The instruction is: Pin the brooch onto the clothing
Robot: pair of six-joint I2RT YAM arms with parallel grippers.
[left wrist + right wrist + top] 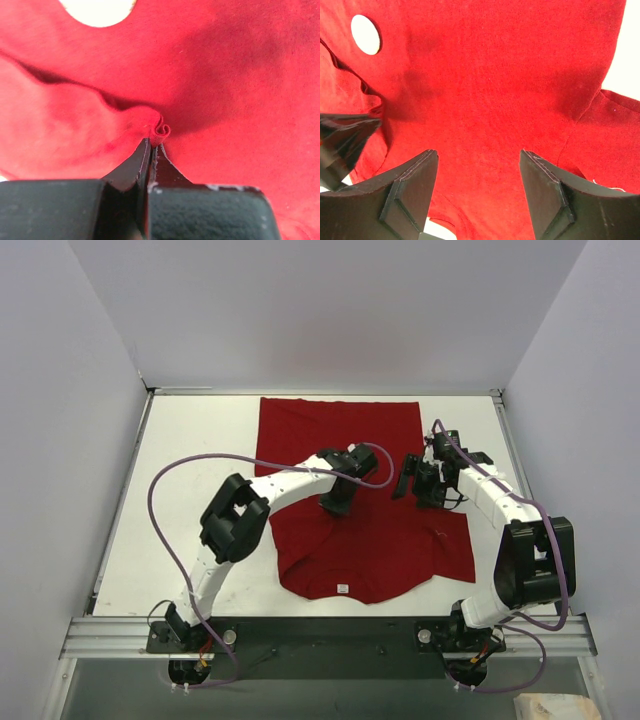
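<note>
Two left fingers [131, 169] pinch T-shirt [225, 75], probably mid-chest.

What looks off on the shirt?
The left claw is shut on a small raised fold of the red shirt, wrinkling the cloth around it. A round white spot nearby: badge or hole, unclear.

White table [200, 430]; red T-shirt [340, 430] spread across middle, collar toward near edge.

Arms crowd the middle of the T-shirt [340, 425]
Left claw [338, 502] and right claw [404, 478] sit near each other, leaving a narrow gap; bare counter [200, 420] on the left lies open.
</note>
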